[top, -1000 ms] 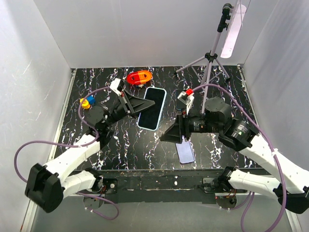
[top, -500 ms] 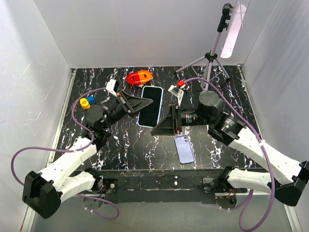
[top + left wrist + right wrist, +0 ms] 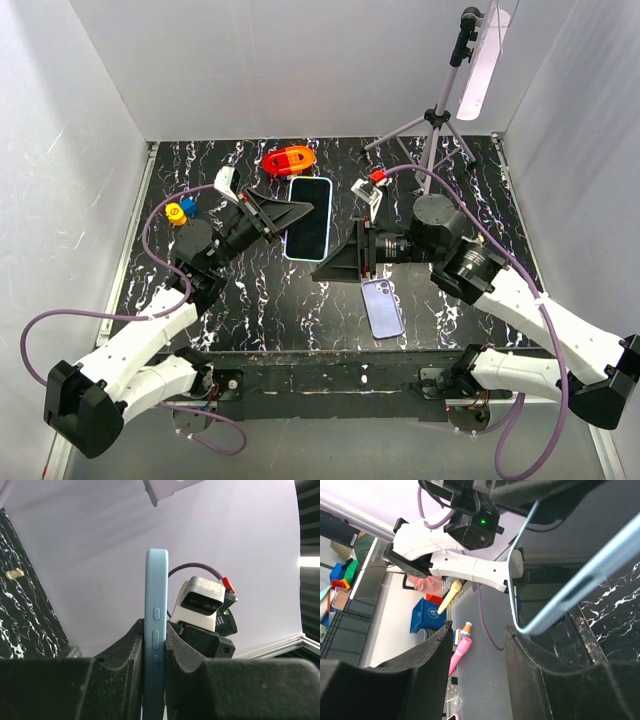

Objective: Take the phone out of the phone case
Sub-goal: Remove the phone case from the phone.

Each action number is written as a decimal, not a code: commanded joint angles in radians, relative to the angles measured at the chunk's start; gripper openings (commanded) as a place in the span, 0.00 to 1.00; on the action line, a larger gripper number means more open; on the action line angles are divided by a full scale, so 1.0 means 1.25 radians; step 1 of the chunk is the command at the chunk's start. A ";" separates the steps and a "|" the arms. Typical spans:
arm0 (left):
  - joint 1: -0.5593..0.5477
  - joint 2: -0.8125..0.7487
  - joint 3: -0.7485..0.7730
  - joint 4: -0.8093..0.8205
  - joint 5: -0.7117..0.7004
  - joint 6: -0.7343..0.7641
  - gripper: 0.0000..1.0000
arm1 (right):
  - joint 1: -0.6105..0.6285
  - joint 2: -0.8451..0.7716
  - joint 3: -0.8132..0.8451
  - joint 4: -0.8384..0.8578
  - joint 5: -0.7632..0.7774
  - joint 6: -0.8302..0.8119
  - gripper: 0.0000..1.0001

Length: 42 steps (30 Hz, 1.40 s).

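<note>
Change over the last second: your right gripper (image 3: 330, 268) has swung left, off the spot where it was sitting over the purple phone (image 3: 383, 308). It now hangs between that phone and the light-blue case (image 3: 308, 217). Its fingers are partly open with nothing between them; in the right wrist view you only see the case's rim out past the tips. The phone itself hasn't budged. It's lying alone on the table (image 3: 260, 300), near the front edge, well apart from the case. Your left gripper (image 3: 292, 213) has drifted a bit left and is still pinching the case by one long edge, and the left wrist view shows the button side squeezed between the pads.

My read is that there's still a phone in the light-blue case, so you're not done yet. I can't fully rule out the case being empty, since its face is just dark from above.

Orientation: the phone is flat, back up, with the camera end pointing away from the arm bases. Its long axis runs near-to-far, with the far end leaning a little left. The case's long axis also runs roughly near-to-far, far end leaning right, with its broad dark face turned up toward the top camera.
</note>
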<state>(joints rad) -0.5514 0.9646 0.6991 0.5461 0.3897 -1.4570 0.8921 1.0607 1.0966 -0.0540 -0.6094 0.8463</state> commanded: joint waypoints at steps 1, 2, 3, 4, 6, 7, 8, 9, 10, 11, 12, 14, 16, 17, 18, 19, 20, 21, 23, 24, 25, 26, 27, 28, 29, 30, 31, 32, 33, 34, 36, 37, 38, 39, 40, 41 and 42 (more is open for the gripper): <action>0.001 -0.062 0.015 0.032 -0.053 0.002 0.00 | -0.003 -0.019 -0.031 0.006 -0.001 0.010 0.53; -0.001 -0.062 0.013 0.038 -0.054 0.001 0.00 | -0.003 -0.010 -0.023 0.008 -0.009 0.015 0.53; -0.001 -0.061 0.009 0.045 -0.056 -0.003 0.00 | -0.003 -0.003 -0.018 0.011 -0.018 0.019 0.53; -0.001 -0.062 0.005 0.050 -0.061 -0.006 0.00 | -0.003 0.001 -0.015 0.012 -0.024 0.027 0.52; -0.001 -0.072 0.003 0.049 -0.063 -0.004 0.00 | -0.003 0.002 -0.019 0.014 -0.025 0.032 0.52; -0.001 -0.076 0.004 0.045 -0.063 0.000 0.00 | -0.003 0.003 -0.021 0.014 -0.021 0.037 0.52; -0.001 -0.081 0.005 0.030 -0.061 0.006 0.00 | -0.004 0.008 -0.021 0.015 -0.017 0.041 0.52; -0.001 -0.084 0.008 0.020 -0.059 0.013 0.00 | -0.004 0.015 -0.021 0.034 -0.022 0.047 0.52; -0.001 -0.087 0.011 0.016 -0.057 0.017 0.00 | -0.004 0.025 -0.016 0.061 -0.028 0.053 0.52; -0.001 -0.088 0.010 0.010 -0.056 0.018 0.00 | -0.004 0.037 -0.008 0.070 -0.035 0.058 0.52; -0.001 -0.088 0.011 0.010 -0.055 0.018 0.00 | -0.004 0.047 -0.001 0.081 -0.045 0.060 0.50; -0.001 -0.084 0.010 0.016 -0.050 0.012 0.00 | -0.004 0.060 0.003 0.115 -0.062 0.069 0.50; -0.001 -0.081 0.011 0.018 -0.044 0.008 0.00 | -0.004 0.066 0.001 0.139 -0.072 0.075 0.48; -0.001 -0.080 0.013 0.015 -0.043 0.005 0.00 | -0.004 0.069 0.001 0.144 -0.077 0.076 0.45; -0.001 -0.078 0.015 0.015 -0.043 0.006 0.00 | -0.004 0.074 0.004 0.143 -0.077 0.076 0.43; -0.001 -0.078 0.018 0.018 -0.039 0.005 0.00 | -0.004 0.078 0.001 0.144 -0.077 0.074 0.39; -0.001 -0.078 0.019 0.020 -0.037 0.005 0.00 | -0.006 0.082 0.000 0.145 -0.076 0.073 0.36; -0.001 -0.078 0.021 0.017 -0.036 0.004 0.00 | -0.006 0.085 0.000 0.147 -0.082 0.070 0.30; -0.001 -0.081 0.021 0.010 -0.033 -0.005 0.00 | -0.006 0.094 0.000 0.156 -0.101 0.053 0.12; -0.001 -0.081 0.021 -0.007 -0.032 -0.021 0.00 | -0.006 0.093 -0.002 0.155 -0.110 0.037 0.02; -0.001 -0.080 0.026 -0.033 -0.027 -0.044 0.00 | -0.006 0.089 -0.008 0.151 -0.114 0.007 0.01; -0.001 -0.076 0.031 -0.055 -0.019 -0.082 0.00 | -0.003 0.081 -0.013 0.150 -0.124 -0.032 0.01; 0.001 -0.066 0.032 -0.061 0.001 -0.119 0.00 | 0.003 0.069 -0.018 0.143 -0.130 -0.078 0.01; -0.001 -0.054 0.033 -0.058 0.022 -0.157 0.00 | 0.009 0.056 -0.016 0.113 -0.116 -0.149 0.01; -0.001 -0.036 0.031 -0.044 0.051 -0.208 0.00 | 0.018 0.044 -0.010 0.073 -0.090 -0.234 0.01; -0.001 -0.016 0.029 -0.020 0.076 -0.257 0.00 | 0.020 0.045 0.009 0.022 -0.065 -0.283 0.01; -0.001 0.006 0.027 0.011 0.105 -0.296 0.00 | 0.019 0.057 0.038 -0.030 -0.039 -0.337 0.01; -0.001 0.023 0.031 0.035 0.132 -0.328 0.00 | 0.019 0.075 0.083 -0.090 -0.026 -0.384 0.01; -0.003 0.037 0.033 0.049 0.148 -0.347 0.00 | 0.019 0.100 0.125 -0.137 -0.021 -0.420 0.01; -0.004 0.042 0.037 0.060 0.162 -0.362 0.00 | 0.020 0.122 0.158 -0.171 -0.011 -0.453 0.01; -0.007 0.040 0.043 0.061 0.166 -0.370 0.00 | 0.019 0.150 0.211 -0.213 0.010 -0.498 0.01; -0.007 0.035 0.047 0.055 0.163 -0.365 0.00 | 0.019 0.163 0.228 -0.228 0.025 -0.515 0.01; -0.007 0.027 0.051 0.050 0.164 -0.361 0.00 | 0.017 0.176 0.245 -0.238 0.036 -0.522 0.01; -0.006 0.026 0.056 0.052 0.164 -0.356 0.00 | 0.015 0.190 0.261 -0.241 0.043 -0.522 0.01; -0.007 0.025 0.057 0.053 0.162 -0.352 0.00 | 0.012 0.199 0.274 -0.242 0.049 -0.518 0.01; -0.007 0.021 0.053 0.059 0.157 -0.351 0.00 | 0.009 0.210 0.280 -0.238 0.065 -0.504 0.01; -0.007 0.017 0.047 0.073 0.145 -0.350 0.00 | 0.008 0.215 0.281 -0.229 0.085 -0.489 0.01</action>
<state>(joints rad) -0.5262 1.0378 0.7048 0.5583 0.4931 -1.8408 0.9199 1.2774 1.3746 -0.3740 -0.6605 0.3088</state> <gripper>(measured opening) 0.153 0.020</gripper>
